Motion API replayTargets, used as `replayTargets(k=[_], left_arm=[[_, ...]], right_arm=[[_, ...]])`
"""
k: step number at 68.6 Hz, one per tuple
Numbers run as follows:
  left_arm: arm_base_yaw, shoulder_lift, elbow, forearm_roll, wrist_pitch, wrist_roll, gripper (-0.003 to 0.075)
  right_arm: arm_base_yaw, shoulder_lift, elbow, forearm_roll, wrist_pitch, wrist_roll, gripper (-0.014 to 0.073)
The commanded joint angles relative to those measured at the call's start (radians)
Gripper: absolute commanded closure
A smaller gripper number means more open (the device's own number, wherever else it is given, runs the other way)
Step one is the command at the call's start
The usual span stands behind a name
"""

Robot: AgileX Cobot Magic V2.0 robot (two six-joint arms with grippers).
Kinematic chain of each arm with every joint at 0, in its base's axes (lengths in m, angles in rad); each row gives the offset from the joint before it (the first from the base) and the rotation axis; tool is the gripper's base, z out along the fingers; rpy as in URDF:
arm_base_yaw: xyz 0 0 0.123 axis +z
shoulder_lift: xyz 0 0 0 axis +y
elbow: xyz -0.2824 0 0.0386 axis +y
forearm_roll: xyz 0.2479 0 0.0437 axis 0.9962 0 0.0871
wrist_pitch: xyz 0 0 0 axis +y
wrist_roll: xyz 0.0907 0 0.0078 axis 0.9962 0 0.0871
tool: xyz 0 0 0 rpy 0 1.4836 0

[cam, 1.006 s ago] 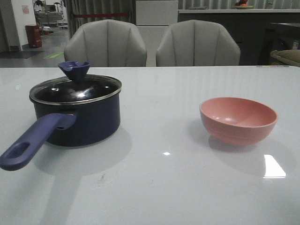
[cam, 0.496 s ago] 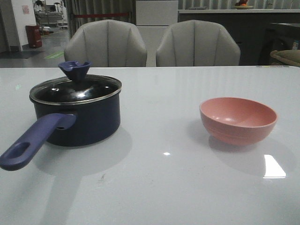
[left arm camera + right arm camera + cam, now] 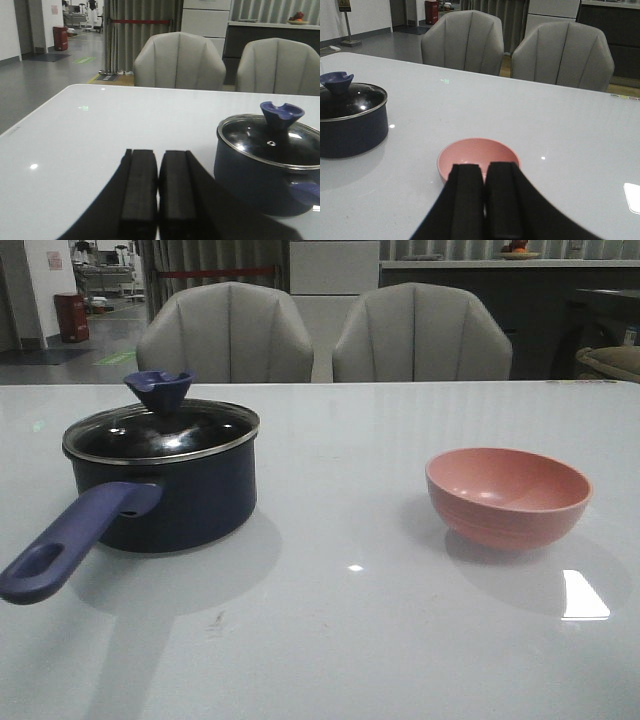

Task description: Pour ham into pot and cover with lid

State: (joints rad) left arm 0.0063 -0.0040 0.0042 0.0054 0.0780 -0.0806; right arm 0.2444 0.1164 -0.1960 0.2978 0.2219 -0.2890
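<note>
The dark navy pot (image 3: 175,495) stands at the table's left, its long purple-blue handle (image 3: 70,543) pointing toward the near left. The glass lid (image 3: 160,430) with its blue knob (image 3: 160,390) sits on the pot. A salmon-pink bowl (image 3: 508,495) stands at the right; no ham shows in it from these views. In the left wrist view my left gripper (image 3: 158,152) is shut and empty, beside the pot (image 3: 265,175) and apart from it. My right gripper (image 3: 484,165) is shut and empty, just short of the bowl (image 3: 477,155). Neither gripper appears in the front view.
Two grey chairs (image 3: 228,332) (image 3: 420,332) stand behind the far edge of the white glossy table (image 3: 340,620). The table's left edge (image 3: 30,120) shows in the left wrist view.
</note>
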Motion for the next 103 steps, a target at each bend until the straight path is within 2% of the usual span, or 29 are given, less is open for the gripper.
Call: replayTargets(k=[1, 71, 78, 98, 103], left_arm=[[-0.038, -0.021, 0.022, 0.006, -0.094, -0.013, 0.0589], [-0.051, -0.021, 0.022, 0.006, -0.094, -0.013, 0.0589], [-0.051, -0.021, 0.022, 0.006, -0.094, -0.013, 0.0589], [-0.051, -0.021, 0.022, 0.006, -0.094, -0.013, 0.0589], [-0.051, -0.021, 0.022, 0.006, -0.094, -0.013, 0.0589]], right_arm=[[0.001, 0.012, -0.026, 0.007, -0.070, -0.011, 0.0434], [0.001, 0.012, -0.015, 0.007, -0.076, -0.011, 0.0434], [-0.019, 0.012, -0.008, -0.096, -0.097, 0.029, 0.0434], [-0.131, -0.014, 0.074, -0.372, -0.222, 0.331, 0.0434], [-0.131, -0.034, 0.105, -0.400, -0.248, 0.348, 0.0434]])
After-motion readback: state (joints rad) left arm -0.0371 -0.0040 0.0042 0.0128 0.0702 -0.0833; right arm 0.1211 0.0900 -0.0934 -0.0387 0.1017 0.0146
